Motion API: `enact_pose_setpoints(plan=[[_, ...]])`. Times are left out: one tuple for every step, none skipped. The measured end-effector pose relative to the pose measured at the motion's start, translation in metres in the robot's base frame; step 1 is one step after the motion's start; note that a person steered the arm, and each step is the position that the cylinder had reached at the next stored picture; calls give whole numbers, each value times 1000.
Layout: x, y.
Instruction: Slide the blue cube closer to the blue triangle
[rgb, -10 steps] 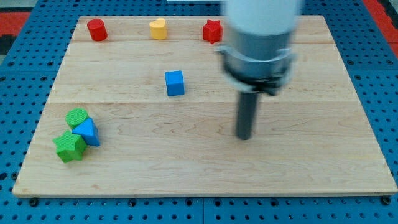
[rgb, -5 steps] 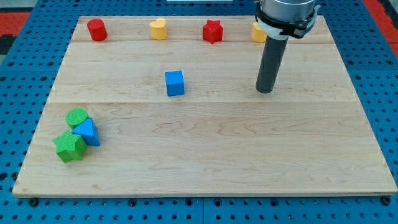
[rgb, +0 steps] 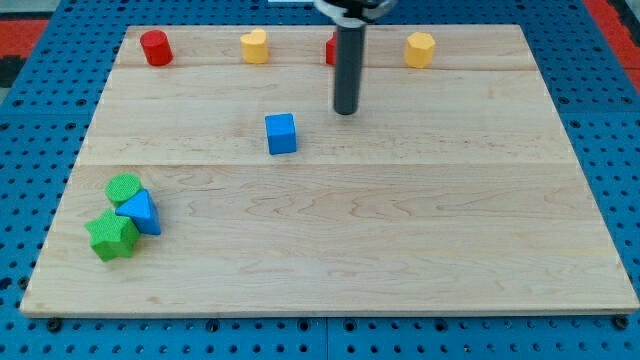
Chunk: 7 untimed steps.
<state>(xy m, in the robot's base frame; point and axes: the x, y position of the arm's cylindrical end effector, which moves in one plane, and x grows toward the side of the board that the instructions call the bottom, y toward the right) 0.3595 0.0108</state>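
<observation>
The blue cube sits on the wooden board, a little left of centre. The blue triangle lies near the view's lower left, touching a green cylinder above it and a green star-shaped block below it. My tip rests on the board up and to the right of the blue cube, with a clear gap between them. The rod rises toward the view's top and hides most of a red block.
Along the view's top edge stand a red cylinder, a yellow heart-shaped block and a yellow hexagonal block. The board lies on a blue pegboard.
My tip has swept from the board's right centre up and then left, ending near the blue cube's upper right. No block has moved.
</observation>
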Motion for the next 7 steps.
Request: enact_pose_setpoints(plan=[[5, -56], [49, -65], [94, -81], [114, -77], [109, -5], [146, -7], [147, -101]])
